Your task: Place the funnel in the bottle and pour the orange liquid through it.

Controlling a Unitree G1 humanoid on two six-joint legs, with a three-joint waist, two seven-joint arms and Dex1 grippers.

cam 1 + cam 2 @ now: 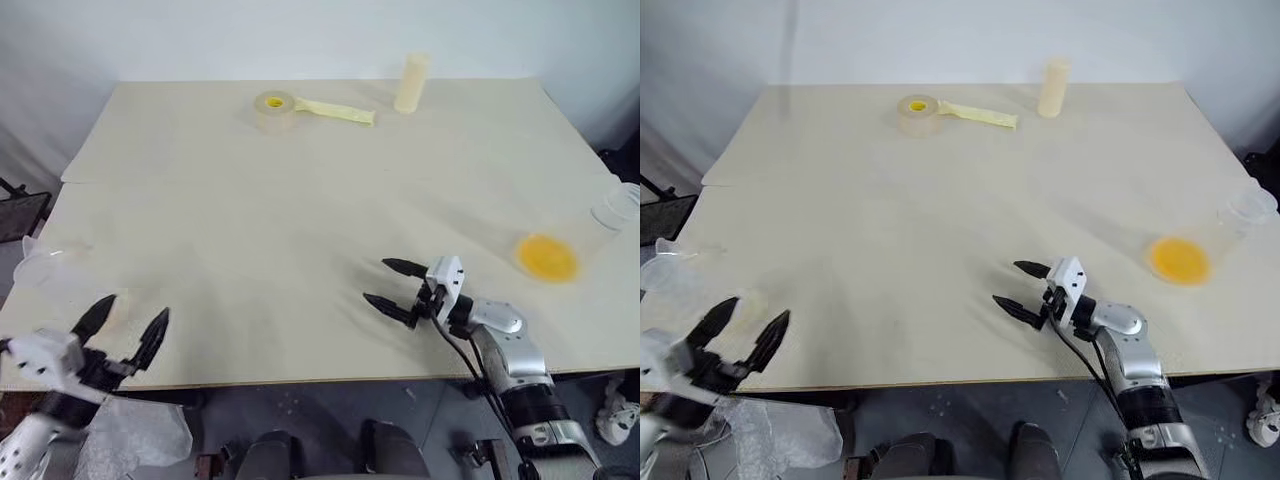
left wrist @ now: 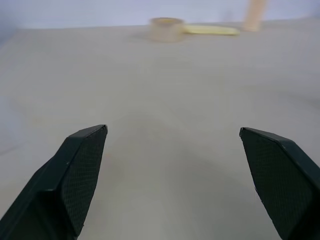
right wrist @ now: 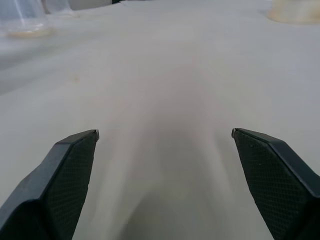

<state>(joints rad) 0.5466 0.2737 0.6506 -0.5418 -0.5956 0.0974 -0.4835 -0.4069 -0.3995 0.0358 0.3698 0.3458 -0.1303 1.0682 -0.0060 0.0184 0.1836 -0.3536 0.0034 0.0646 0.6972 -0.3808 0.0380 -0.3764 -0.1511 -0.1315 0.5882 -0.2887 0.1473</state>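
The left fingers (image 1: 92, 318) stand spread as wide as they go with nothing between them. They sit at the lower left of the frame, over the near edge of the desk (image 1: 300, 200), tips aimed up the frame. Just above and to the left of them, by the desk's left edge, are the clear plastic pieces (image 1: 45, 268). These are probably the funnel and the bottle, but they are too faint to tell apart or to show which way either one points. The left arm is plainly the nearer one to them.

The right fingers (image 1: 405, 267) are also fully parted and empty, low in the frame right of centre. They lie about level, tips aimed toward the left of the frame. In the right wrist view the same clear pieces (image 3: 22, 17) show far ahead across bare desk.

The orange liquid (image 1: 547, 257) lies the other way, to the right of the right fingers and slightly above, near the desk's right edge. It pools in the wide end of a larger clear vessel (image 1: 600, 225). The vessel's long axis runs toward the upper right of the frame, narrow mouth outermost. I cannot tell whether it stands or lies on its side. The right arm is nearer, but its fingers would likely have to swing round to face it.
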